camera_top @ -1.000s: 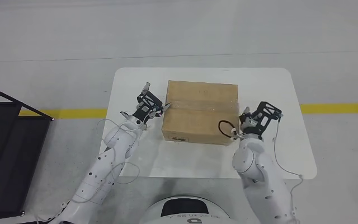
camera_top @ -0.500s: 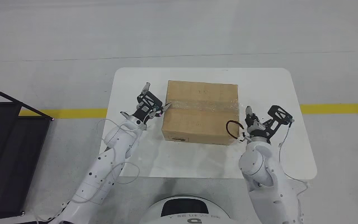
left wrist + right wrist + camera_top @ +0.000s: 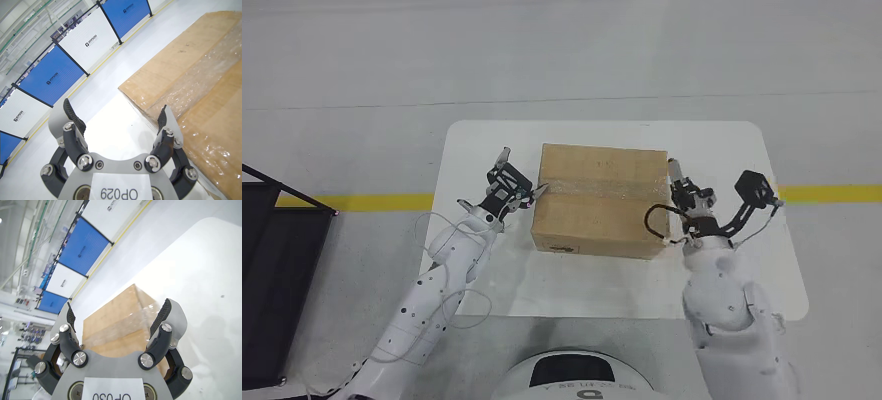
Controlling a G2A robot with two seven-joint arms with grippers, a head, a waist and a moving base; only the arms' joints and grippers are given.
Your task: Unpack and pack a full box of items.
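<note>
**A:** Table [image 3: 482,150], top view: white, rounded corners, standing on a pale grey floor [image 3: 562,50]. A yellow line [image 3: 362,202] on the floor passes under it and shows on both sides. A black-framed dark panel [image 3: 267,280] lies on the floor off the table's left.

**B:** Box position?

**A:** Cardboard box [image 3: 602,200] mid-table, flaps shut, clear tape along the centre seam. Left pincer [image 3: 521,173] just beside the box's left end, near the seam. Right pincer [image 3: 680,185] at the right end.

**B:** Left wrist view?

**A:** Fingers spread wide, nothing between them. One finger is close to the taped corner of the box; cannot tell if it touches. Glossy white surface below. Behind it, blue and white partition panels [image 3: 51,79] on black posts, with glazed roofing above.

**B:** Right wrist view?

**A:** Fingers again wide apart, gripping nothing. The box's end shows between them, with no contact that I can see. White tabletop with its rounded corner to one side. More blue and white panels along a yellow floor line farther off.
</note>
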